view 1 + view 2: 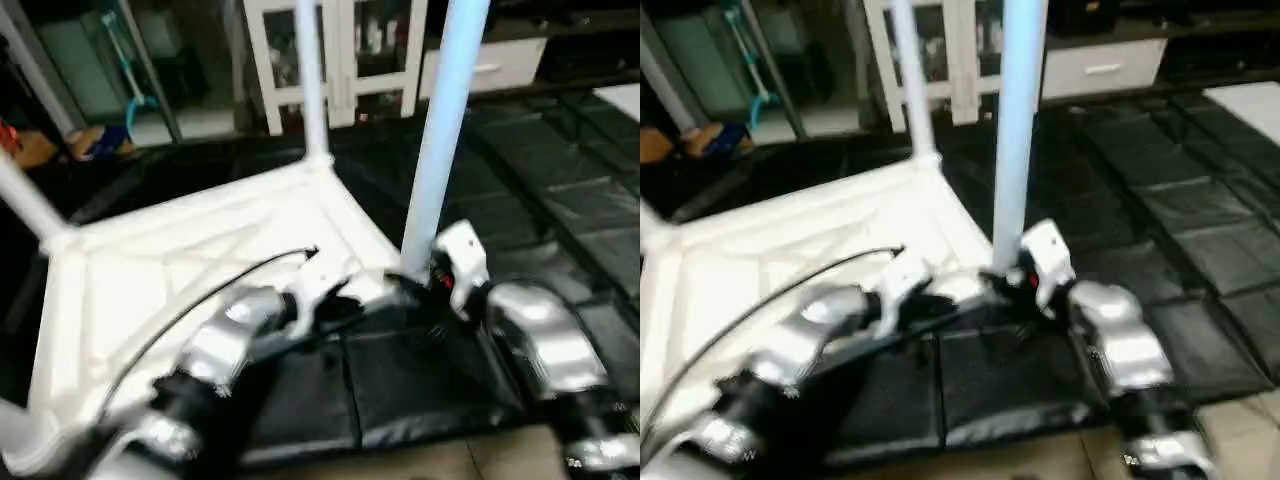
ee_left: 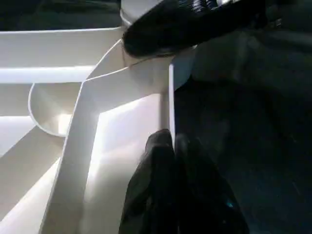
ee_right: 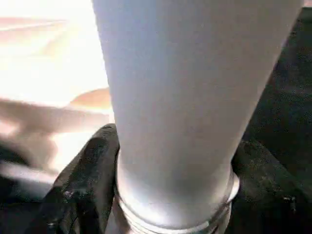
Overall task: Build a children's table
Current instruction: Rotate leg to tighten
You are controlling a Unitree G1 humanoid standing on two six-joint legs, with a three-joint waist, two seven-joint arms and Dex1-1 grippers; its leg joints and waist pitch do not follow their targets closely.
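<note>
right gripper (image 3: 170, 195) round leg (image 1: 440, 130) – tabletop (image 1: 200, 260) upturned

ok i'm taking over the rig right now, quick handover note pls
Left tool: shut, tips against the tabletop's near rim.
Right tool: fingers either side of the base of the near leg, closed on it.
Tabletop lies underside up on the black mats.
Done: far-corner leg and left-corner leg stand in their sockets.
Left: near leg stands upright at its corner; seating can't be confirmed. The corner nearest the robot is only partly visible, with a leg at it, so check it.
</note>
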